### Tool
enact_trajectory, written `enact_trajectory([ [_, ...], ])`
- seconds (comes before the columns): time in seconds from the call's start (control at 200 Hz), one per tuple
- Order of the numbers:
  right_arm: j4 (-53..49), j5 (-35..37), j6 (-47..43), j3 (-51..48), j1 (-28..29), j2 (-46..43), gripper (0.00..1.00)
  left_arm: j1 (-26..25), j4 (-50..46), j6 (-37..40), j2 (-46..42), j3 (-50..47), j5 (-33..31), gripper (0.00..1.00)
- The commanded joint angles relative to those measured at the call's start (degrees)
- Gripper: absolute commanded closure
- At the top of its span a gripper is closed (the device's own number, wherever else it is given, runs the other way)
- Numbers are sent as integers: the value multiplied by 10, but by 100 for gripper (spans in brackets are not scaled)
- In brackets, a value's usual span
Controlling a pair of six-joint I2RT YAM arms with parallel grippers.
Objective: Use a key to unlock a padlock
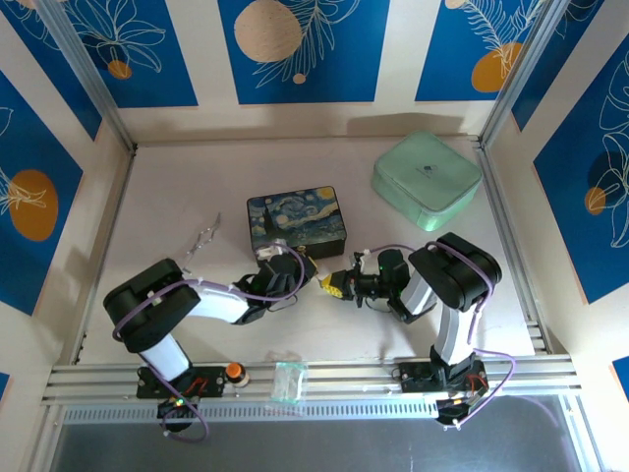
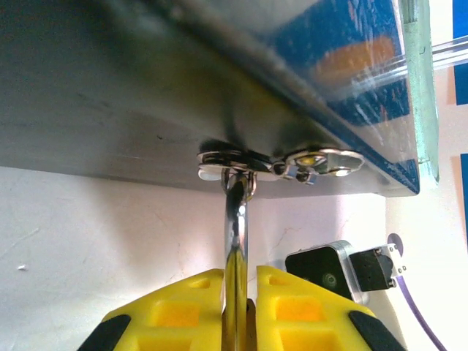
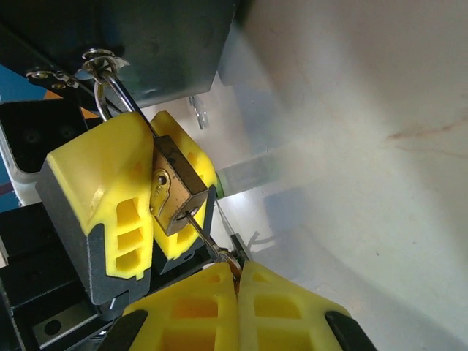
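Left gripper (image 2: 238,296) clamped on padlock (image 3: 175,186), right gripper (image 3: 238,292) pinching key (image 3: 208,238) inserted into it; shackle (image 2: 235,234) looks shut through the box clasp (image 2: 241,164), so turn and release are left.

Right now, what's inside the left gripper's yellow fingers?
The left gripper pinches the brass padlock, its shackle hooked through the box's clasp. Yellow fingers cover much of its body.

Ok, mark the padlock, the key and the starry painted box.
padlock (image 3: 175,186), right wrist view, on its brass body.
key (image 3: 205,232), right wrist view, on the thin blade leaving the lock.
starry painted box (image 1: 295,218), top external view, on its painted lid.
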Motion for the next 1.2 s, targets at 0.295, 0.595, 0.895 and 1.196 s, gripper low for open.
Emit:
enact_trajectory([
  [0.295,57,0,32,21,-18,15,100,-25,32,2,-5,9,22,100],
  [0.595,63,-28,60,38,-24,38,100,-31,55,1,9,14,28,100],
  [0.895,63,12,81,28,12,33,100,-40,-1,2,4,32,-2,100],
  [1.196,63,36,79,23,7,30,100,-47,-9,-1,10,38,-2,100],
])
